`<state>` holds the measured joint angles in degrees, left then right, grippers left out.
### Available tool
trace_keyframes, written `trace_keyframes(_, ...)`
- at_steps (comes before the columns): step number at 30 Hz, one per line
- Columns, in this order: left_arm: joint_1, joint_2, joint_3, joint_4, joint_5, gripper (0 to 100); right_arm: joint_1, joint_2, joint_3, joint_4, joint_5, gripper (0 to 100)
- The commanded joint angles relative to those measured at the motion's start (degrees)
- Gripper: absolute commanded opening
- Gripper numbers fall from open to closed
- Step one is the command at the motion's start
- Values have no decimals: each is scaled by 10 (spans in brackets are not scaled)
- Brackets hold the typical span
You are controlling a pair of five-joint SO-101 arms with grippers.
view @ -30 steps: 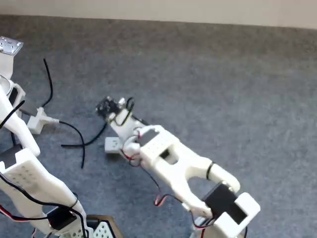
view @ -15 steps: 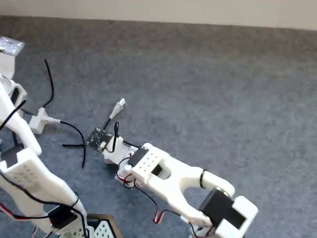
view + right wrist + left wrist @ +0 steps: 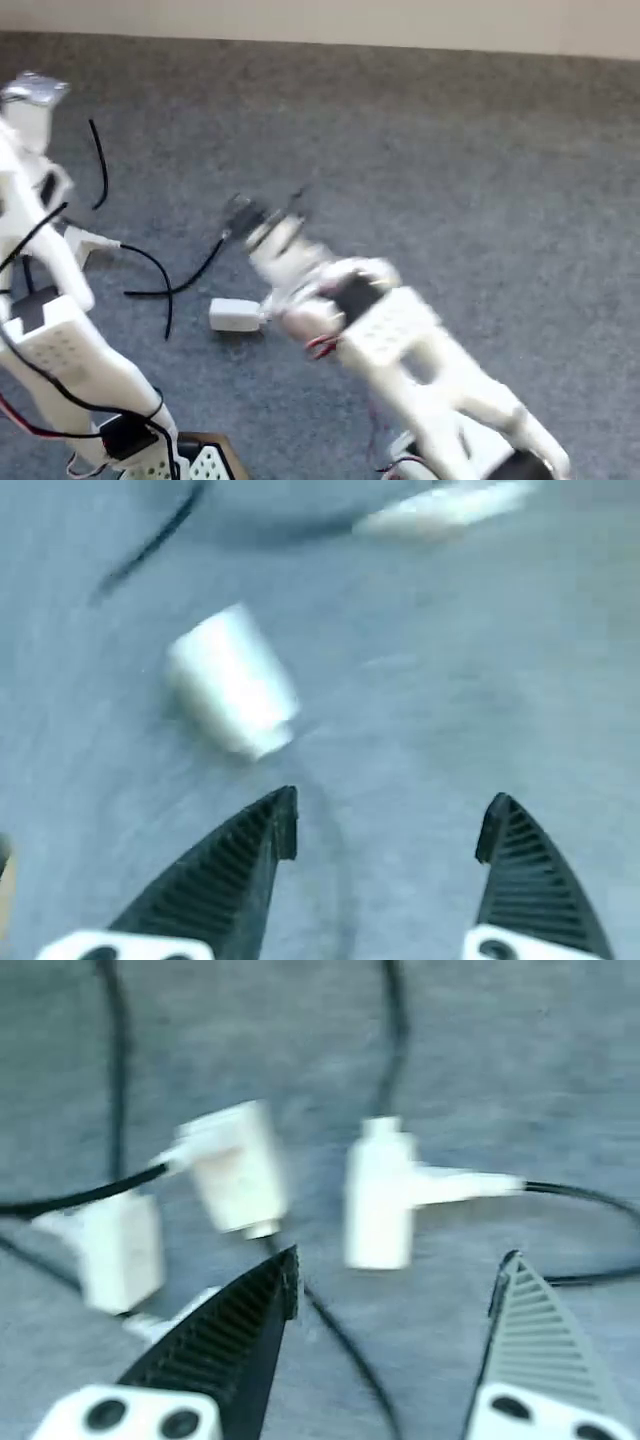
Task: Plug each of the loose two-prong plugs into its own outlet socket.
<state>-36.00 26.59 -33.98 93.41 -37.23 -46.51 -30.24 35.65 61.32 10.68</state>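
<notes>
In the left wrist view my left gripper is open just above the carpet. Beyond its fingertips lies a white two-prong plug with a black cable, beside two more white plug or socket pieces. In the high view that cluster lies by the left arm. My right gripper is also open and holds nothing. A white socket block lies ahead of it, with a white plug farther off. In the high view the block lies beside the blurred right arm.
Black cables loop over the grey carpet between the two arms. Another loose black cable lies at the far left. A pale wall strip borders the far edge. Open carpet stretches to the right.
The right arm dipped toward the front left, then swung back over the spot where a white plug lay. The socket block now lies slightly nearer the front. The left arm shifted a little.
</notes>
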Motion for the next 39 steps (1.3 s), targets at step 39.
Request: trace_keyframes(39,313,-611,861,-395,129,309,382,-345,441,-176,-47,281)
